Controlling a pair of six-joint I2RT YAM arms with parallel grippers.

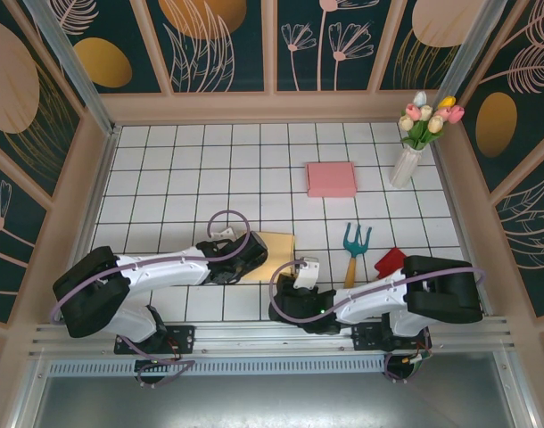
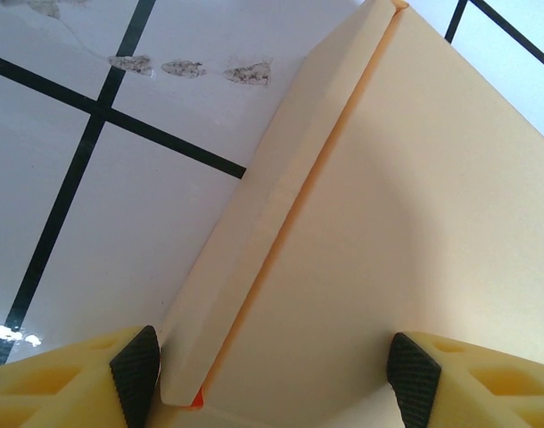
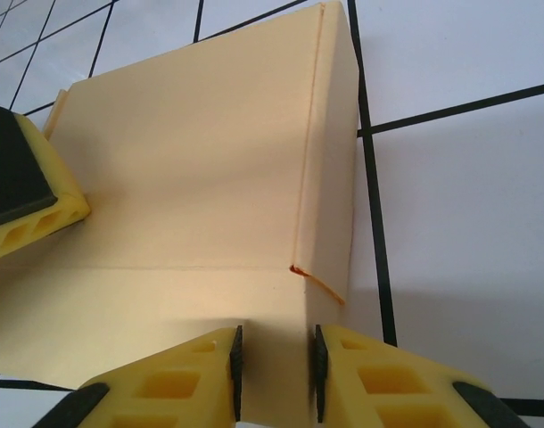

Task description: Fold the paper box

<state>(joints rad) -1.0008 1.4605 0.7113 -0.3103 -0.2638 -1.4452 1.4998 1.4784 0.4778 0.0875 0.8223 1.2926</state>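
Top external view gives you the paper box [image 1: 274, 254] lying flat on the white gridded worktop [image 1: 165, 169]. It is near the front edge and about in the middle. The left arm [image 1: 156, 267] reaches it from the left and the right arm [image 1: 379, 290] from the near right.

To the right of the box lies a small teal garden fork [image 1: 355, 245], and just beside the fork is a red object [image 1: 390, 260], partly covered by the right arm. Farther back you see a pink flat box [image 1: 331, 178] and a vase of tulips [image 1: 406, 160], both well apart from the paper box.

On the left wrist view, the left hand [image 2: 272, 366] is spread wide over the box. One black pad [image 2: 134, 361] stands just beside the end of a narrow flap [image 2: 281, 205] that is folded along the box edge. The other pad is over the flat panel. Whether the pads press the paper, you cannot tell.

On the right wrist view, the right hand [image 3: 277, 361] has its fingers partly open, and they are over the near edge of the box, not pinching it; cream paper shows in the gap between the pads. A crease runs up the right side of the box, and the side strip [image 3: 334, 160] beyond it bends down toward the worktop. At the left side of the box, one yellow finger of the left hand rests on the paper.
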